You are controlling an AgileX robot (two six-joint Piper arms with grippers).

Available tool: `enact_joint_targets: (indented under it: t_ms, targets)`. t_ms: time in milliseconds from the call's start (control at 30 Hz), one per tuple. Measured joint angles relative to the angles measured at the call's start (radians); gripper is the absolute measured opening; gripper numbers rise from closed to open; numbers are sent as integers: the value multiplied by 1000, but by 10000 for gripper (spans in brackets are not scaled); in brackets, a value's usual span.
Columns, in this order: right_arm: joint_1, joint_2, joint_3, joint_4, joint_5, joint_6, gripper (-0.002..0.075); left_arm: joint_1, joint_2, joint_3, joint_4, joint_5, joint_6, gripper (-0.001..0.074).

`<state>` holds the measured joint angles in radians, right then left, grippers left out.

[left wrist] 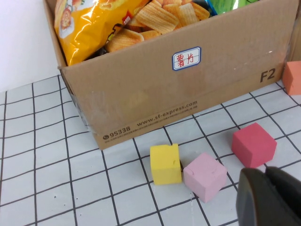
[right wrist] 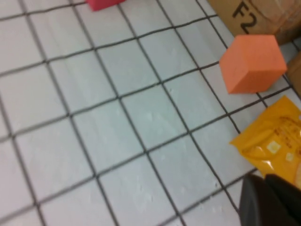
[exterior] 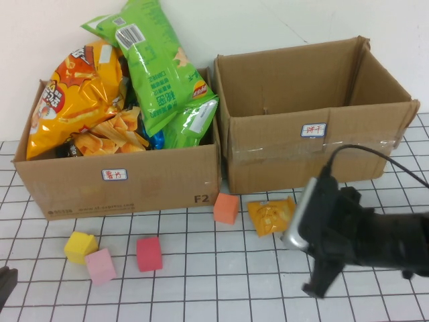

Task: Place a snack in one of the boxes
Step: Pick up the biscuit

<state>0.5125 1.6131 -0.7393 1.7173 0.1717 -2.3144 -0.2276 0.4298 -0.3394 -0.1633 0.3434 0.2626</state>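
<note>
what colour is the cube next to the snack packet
Orange cube, beside the yellow snack packet; clearest in the right wrist view.

Two boxes stand side by side at the back of the table (exterior: 201, 288). The left box (exterior: 120, 184) is heaped with chip bags (exterior: 161, 67); the right box (exterior: 315, 144) is open. Before the gap between them lies a cube (exterior: 226, 208), with the snack (exterior: 271, 216) just to its right. Three cubes (exterior: 104, 258) lie before the left box. The right gripper (exterior: 320, 285) hangs right of the snack. The left gripper (exterior: 7, 285) sits at the table's near left edge.
</note>
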Motion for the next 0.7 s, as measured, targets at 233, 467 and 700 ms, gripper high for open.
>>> enact_joint_targets:
  t_ms: [233,467,700]
  targets:
    - [0,115,-79,2,14,184,251,0,0,0,0,4,0,-1]
    - [0,173,-147,2,-9,289,655,0,0,0,0,8,3,-1]
    - [0,231,-238,8,-95,300,689,0,0,0,3,8,3,-1]
